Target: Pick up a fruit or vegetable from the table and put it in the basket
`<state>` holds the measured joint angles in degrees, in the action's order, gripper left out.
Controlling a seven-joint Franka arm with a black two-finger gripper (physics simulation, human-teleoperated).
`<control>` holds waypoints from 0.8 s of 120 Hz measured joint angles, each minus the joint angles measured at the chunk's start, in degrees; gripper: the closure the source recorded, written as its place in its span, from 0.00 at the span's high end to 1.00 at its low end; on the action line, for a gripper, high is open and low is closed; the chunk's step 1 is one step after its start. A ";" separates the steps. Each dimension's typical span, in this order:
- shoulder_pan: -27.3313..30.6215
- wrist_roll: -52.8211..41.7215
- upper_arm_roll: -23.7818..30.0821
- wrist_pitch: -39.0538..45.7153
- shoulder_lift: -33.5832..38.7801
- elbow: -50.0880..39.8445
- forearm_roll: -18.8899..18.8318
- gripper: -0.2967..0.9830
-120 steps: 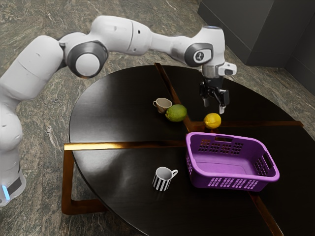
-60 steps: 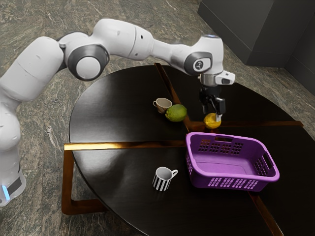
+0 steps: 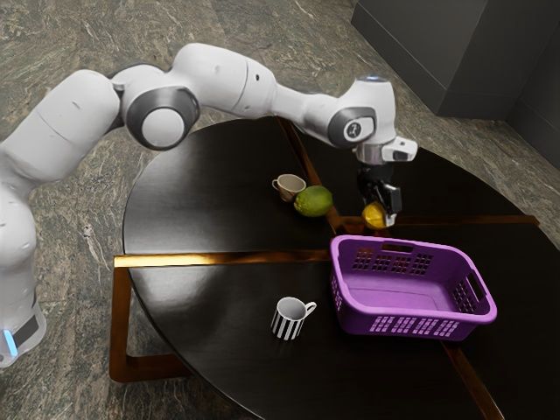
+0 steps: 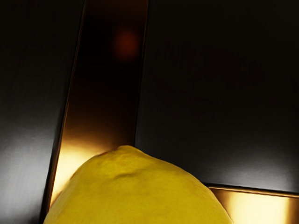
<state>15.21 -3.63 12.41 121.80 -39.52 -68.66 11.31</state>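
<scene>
One bent arm [image 3: 223,80] points its pincer [image 3: 378,214] down at the lemon [image 3: 374,216]

Exterior view: a camera at the side of the robot arm [image 3: 223,79] looks down at a slant over a round dark table [image 3: 197,197], with the lemon [image 3: 374,216] as landmark. It stands well back, on the same side of the lemon as the purple basket [image 3: 411,325], and faces across the table past the lemon to the stone floor [image 3: 70,39] and a dark wall [image 3: 494,57].

Wrist view: a camera on the arm's wrist [image 3: 374,114] looks down from very near the lemon, so its yellow skin looms large against the tabletop.

Both views share the lemon, the dark tabletop around it and the brown strips [image 3: 472,220] beside it.
</scene>
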 joint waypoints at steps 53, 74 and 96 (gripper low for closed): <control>-4.68 3.35 -0.14 0.62 18.75 -12.93 -2.28 0.51; -15.19 8.87 -0.10 1.10 25.17 -18.64 -3.95 0.51; -18.22 13.46 -0.10 3.36 23.00 -17.70 -4.34 0.50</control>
<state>-3.01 9.83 12.31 125.16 -16.52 -86.36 6.97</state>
